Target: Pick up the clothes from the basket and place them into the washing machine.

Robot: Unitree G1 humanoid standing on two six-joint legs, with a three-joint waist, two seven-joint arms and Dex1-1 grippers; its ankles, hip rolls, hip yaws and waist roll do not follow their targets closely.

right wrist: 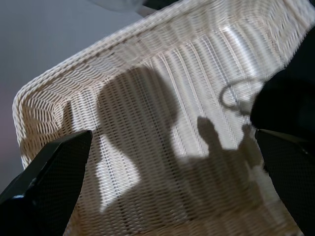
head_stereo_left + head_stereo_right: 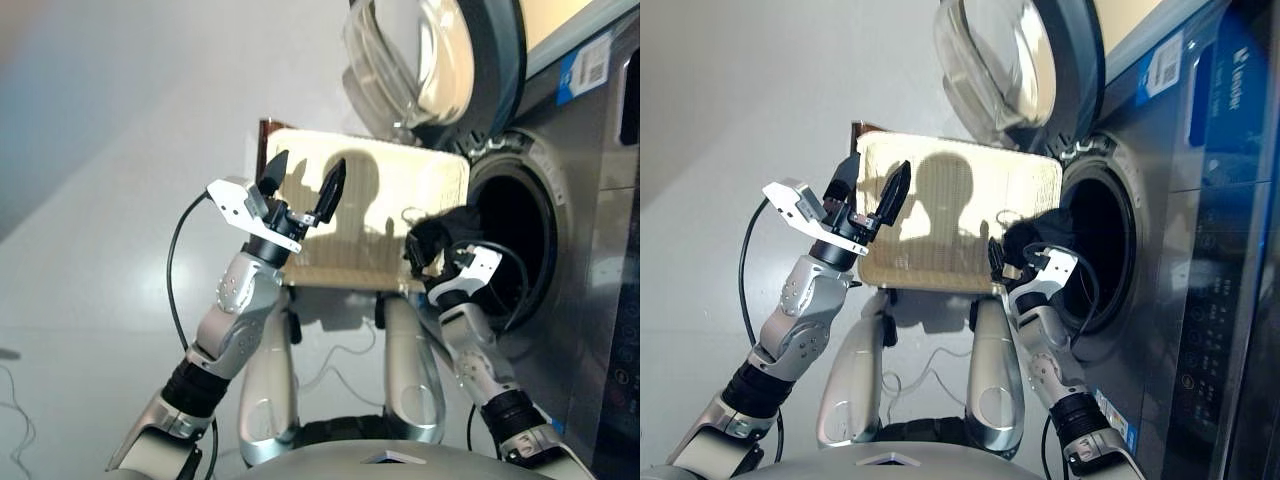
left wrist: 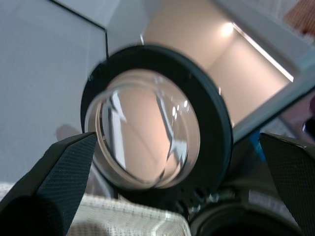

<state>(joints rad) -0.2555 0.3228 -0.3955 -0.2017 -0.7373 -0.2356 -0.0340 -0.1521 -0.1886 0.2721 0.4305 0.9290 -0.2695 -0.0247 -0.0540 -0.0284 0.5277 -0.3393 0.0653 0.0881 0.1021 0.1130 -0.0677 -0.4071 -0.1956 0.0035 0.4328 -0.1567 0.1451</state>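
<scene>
The cream-white basket [image 2: 390,180] stands in front of the washing machine [image 2: 600,250], and its woven floor [image 1: 147,123] shows bare. The black garment [image 2: 452,230] lies bunched at the basket's right edge, against the dark drum mouth [image 2: 515,235]. My right gripper [image 2: 428,262] is just below and left of that cloth, open, with only weave between its fingers; the black cloth [image 1: 290,103] shows beside one finger. Over the basket's left part my left gripper [image 2: 303,188] is raised and open, holding nothing. No coral-red or blue garment is in view.
The round glass door [image 2: 430,60] hangs open above the basket's far right corner; the left wrist view looks straight at the same door [image 3: 147,137]. Pale floor [image 2: 100,200] spreads to the left. A black cable [image 2: 175,270] loops beside my left arm.
</scene>
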